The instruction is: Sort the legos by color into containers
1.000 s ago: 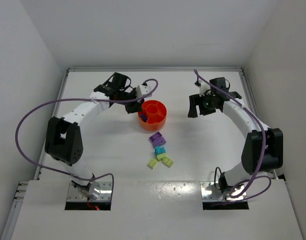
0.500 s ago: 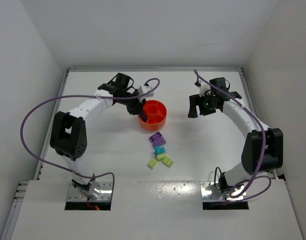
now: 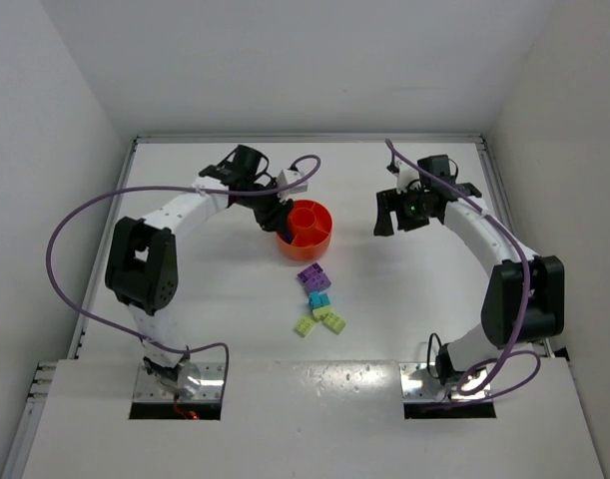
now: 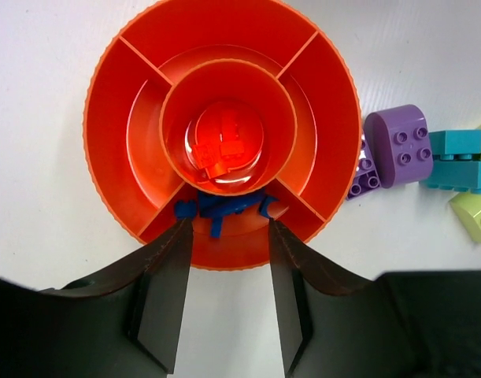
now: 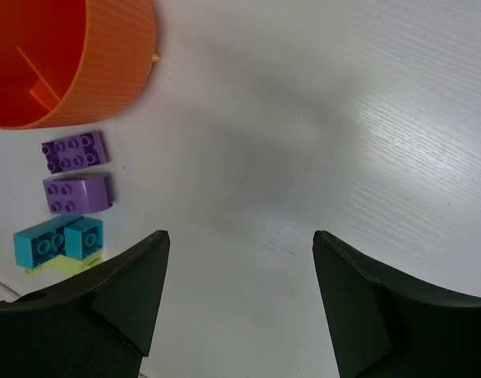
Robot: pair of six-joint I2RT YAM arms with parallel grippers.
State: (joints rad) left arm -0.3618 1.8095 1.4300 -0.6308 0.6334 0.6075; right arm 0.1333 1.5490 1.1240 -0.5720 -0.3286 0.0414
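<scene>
Spreading apart above the orange bowl (image 4: 106, 118), the left gripper (image 4: 228, 228) has gone from nearly closed a second ago to a moderate gap with nothing between its fingers. It has also edged in a little over the bowl's rim. A blue brick (image 4: 220, 209) lies just beyond the fingertips, down in the outer section nearest the hand (whether it is one piece or two clipped together, I cannot tell). The gripper no longer has hold of it. I read that as a release just made, so blue looks delivered to its compartment. Past the blue brick, further from the hand, the centre well (image 4: 264, 94) holds an orange brick (image 4: 224, 150). The other ring sections show no contents in the wrist view.

Off to the hand's right, on the table (image 3: 215, 299) just outside the bowl wall, wait the purple bricks (image 4: 397, 146). Beyond them are the teal bricks (image 4: 460, 157) and a yellow-green brick (image 4: 480, 216). From above they form a loose cluster on the near side of the bowl, with two more yellow-green pieces beside it.

The right gripper (image 5: 240, 236) has not moved over the same second. It hangs with its jaws wide and empty over bare table, with the bowl and the purple and teal bricks well off to its left.

With the left hand free again, the likely next job is the purple pair, which lies closest to it. Most of the sorting is not yet done.
</scene>
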